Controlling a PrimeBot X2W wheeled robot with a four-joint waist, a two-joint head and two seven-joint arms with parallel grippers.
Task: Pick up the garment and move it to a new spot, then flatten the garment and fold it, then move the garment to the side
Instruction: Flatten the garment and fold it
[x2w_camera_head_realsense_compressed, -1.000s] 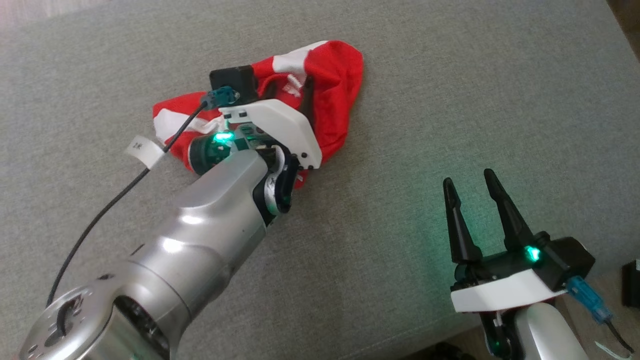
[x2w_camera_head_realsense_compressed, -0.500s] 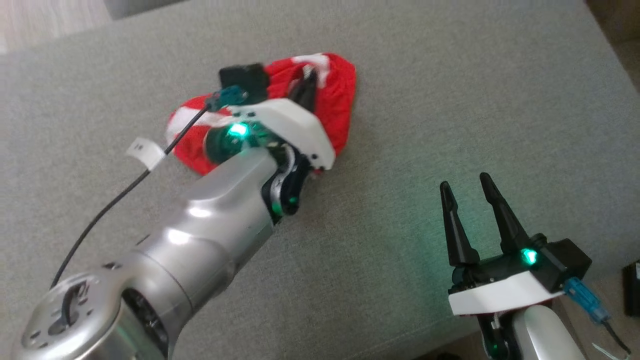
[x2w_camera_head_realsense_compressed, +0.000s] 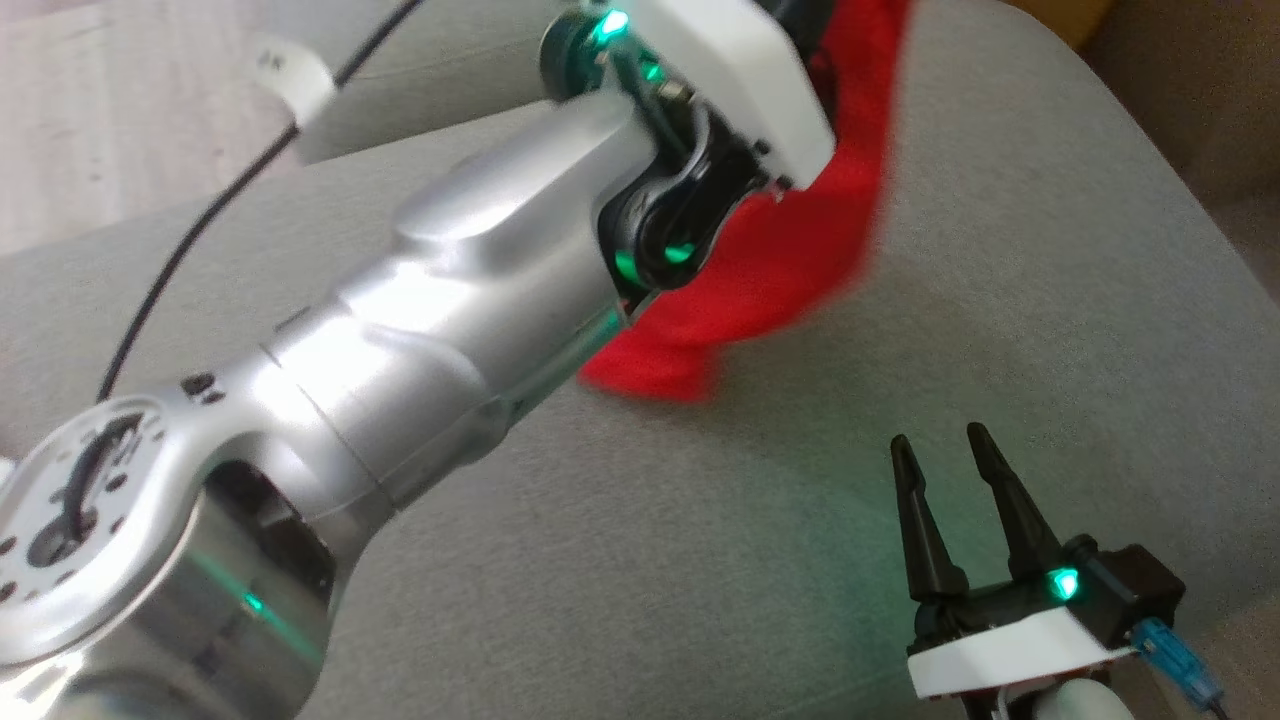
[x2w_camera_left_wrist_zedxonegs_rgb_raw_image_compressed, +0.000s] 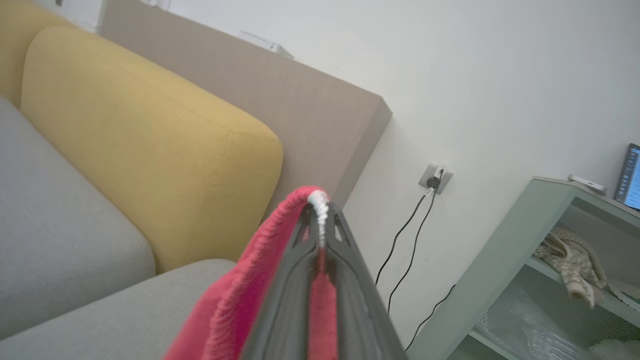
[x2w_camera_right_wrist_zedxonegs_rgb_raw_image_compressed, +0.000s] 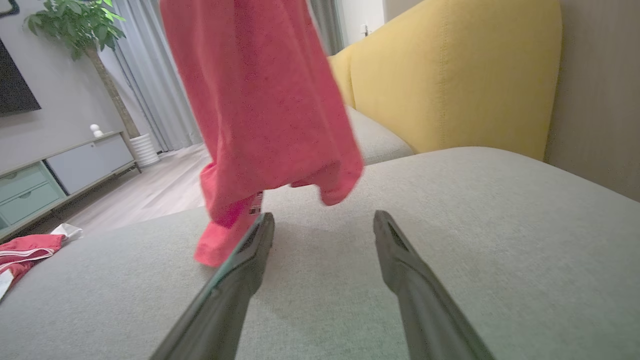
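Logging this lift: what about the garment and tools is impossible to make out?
- Left wrist view: left tool and bottom edge hide most of the garment.
- Head view: garment blurred; tool's fingertips cut off at top.
- Right wrist view: garment's top cut off; label too small to read.

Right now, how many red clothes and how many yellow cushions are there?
Red clothes: 2, the garment hanging from the left gripper and a striped garment lying farther off.
Yellow cushions: 2, the near cushion and the far cushion.
Total: 4
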